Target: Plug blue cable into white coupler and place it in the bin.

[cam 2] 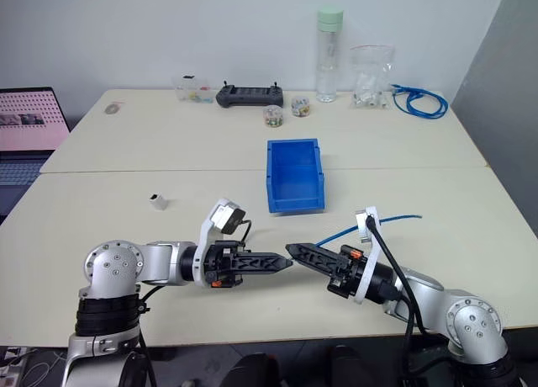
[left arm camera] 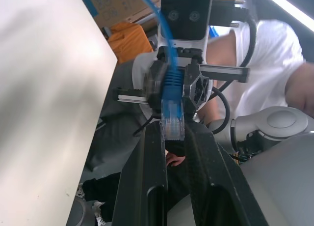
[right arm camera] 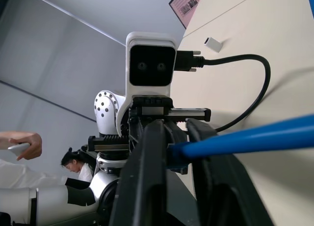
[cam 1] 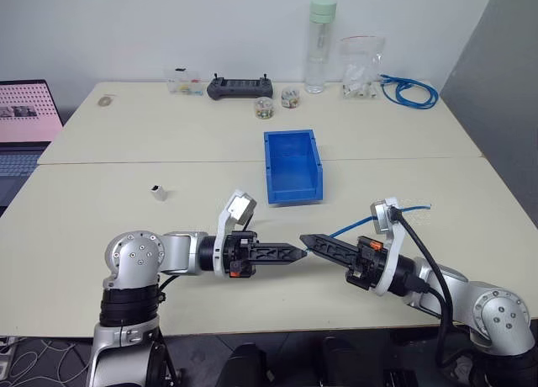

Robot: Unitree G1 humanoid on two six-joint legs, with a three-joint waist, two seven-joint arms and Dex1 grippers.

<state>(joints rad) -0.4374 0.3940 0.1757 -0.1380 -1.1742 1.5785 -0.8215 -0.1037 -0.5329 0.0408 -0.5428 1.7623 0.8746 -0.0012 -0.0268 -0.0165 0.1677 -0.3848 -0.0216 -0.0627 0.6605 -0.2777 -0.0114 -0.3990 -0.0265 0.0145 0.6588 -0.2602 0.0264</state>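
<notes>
1. Table (cam 1: 210,143): bin (cam 1: 292,166) stands centre, beyond both grippers.
2. Left gripper (cam 1: 296,254) and right gripper (cam 1: 308,241) meet tip to tip, both clamped on blue cable (cam 1: 353,227).
3. White coupler (cam 1: 157,192) lies far left, untouched.

You see a cream table (cam 1: 126,219). The bin (cam 1: 292,166) on it is bright blue. The blue cable (left arm camera: 171,83) is the same bright blue, and its plug (left arm camera: 173,122) is clear like glass. The tiny coupler (cam 1: 157,192) is white with a dark hole. Both pincers have black fingers (left arm camera: 147,186). The bottle (cam 1: 319,46) has a pale green cap.
</notes>
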